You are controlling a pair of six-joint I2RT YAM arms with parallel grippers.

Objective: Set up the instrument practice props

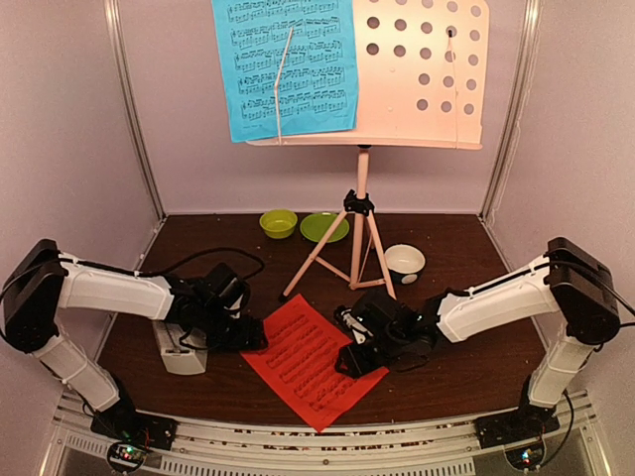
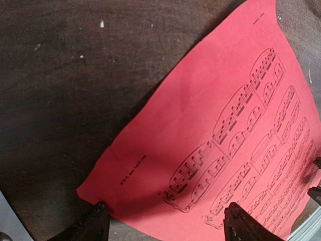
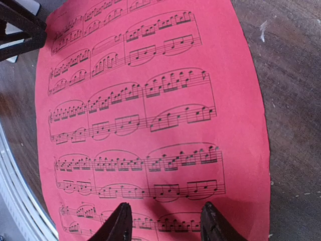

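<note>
Red page (image 1: 310, 359) lies flat on surface (image 1: 466, 243). Left hand (image 2: 168, 221), wide open, at its 9 o'clock edge; right hand (image 3: 165, 221), half open, at 3 o'clock. Neither holds anything.

Overhead view from behind; both wrist views close above red page (image 1: 303, 357)
</note>
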